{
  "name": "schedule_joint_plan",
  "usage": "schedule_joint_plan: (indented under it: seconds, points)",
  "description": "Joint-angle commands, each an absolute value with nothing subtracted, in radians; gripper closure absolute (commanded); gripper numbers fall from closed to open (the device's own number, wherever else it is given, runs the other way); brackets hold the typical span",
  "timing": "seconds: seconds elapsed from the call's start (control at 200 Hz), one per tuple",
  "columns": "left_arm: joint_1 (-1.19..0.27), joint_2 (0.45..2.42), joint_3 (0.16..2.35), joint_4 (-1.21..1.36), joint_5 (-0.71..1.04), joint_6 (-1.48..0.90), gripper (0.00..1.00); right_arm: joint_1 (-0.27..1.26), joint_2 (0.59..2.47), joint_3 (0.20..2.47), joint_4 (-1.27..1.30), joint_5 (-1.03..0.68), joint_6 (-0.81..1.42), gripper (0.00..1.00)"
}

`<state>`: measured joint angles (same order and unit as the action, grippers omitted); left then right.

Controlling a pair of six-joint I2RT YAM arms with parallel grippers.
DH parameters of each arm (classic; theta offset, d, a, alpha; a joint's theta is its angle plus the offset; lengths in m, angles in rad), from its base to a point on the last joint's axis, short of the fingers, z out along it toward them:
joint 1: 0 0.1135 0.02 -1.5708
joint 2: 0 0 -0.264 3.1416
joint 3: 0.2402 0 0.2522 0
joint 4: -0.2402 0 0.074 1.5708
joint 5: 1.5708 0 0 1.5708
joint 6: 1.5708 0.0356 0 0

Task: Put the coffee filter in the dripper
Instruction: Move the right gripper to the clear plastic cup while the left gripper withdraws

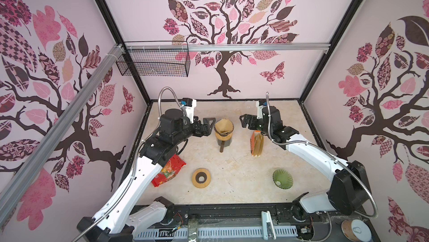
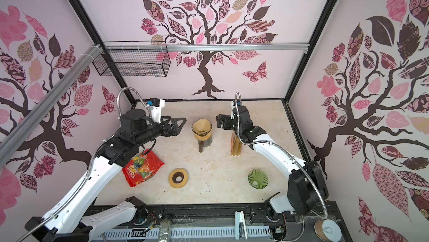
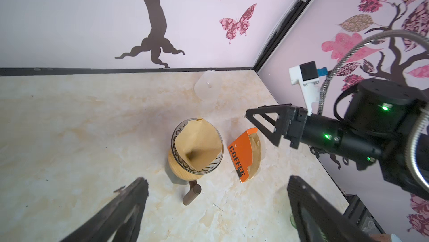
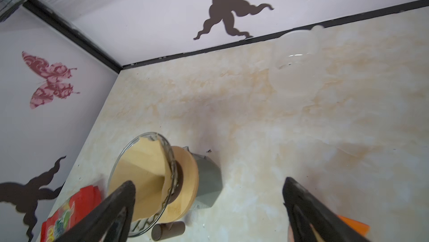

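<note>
A red snack bag [image 2: 142, 167] is lying on the desk [image 2: 220, 164] at the front left, with a wooden ring [image 2: 178, 185] sitting near it. A wire basket [image 2: 132, 63] is hanging from the back rail, and a clear plastic cup [image 3: 207, 87] is standing by the back wall.

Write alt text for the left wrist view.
A brown paper filter sits in the glass dripper on a marble table; an orange pack of filters stands beside it. The left gripper is open, its fingers touching nothing.
</note>
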<state>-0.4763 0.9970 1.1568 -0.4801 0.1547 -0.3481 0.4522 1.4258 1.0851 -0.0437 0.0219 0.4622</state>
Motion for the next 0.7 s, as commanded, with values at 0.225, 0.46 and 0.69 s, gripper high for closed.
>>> schedule_joint_plan:
  seconds: [0.225,0.46,0.69]
  points:
    - [-0.468,0.852,0.916,-0.455,0.151,-0.309,0.03,0.397,1.679,1.397,-0.294,0.252,0.585,0.0]
    - [-0.466,0.873,0.902,-0.433,0.23,-0.336,0.03,0.326,1.993,1.77,-0.48,0.275,0.651,0.0]
    - [-0.464,0.86,0.895,-0.42,0.245,-0.342,0.03,0.307,2.256,2.108,-0.605,0.264,0.642,0.0]
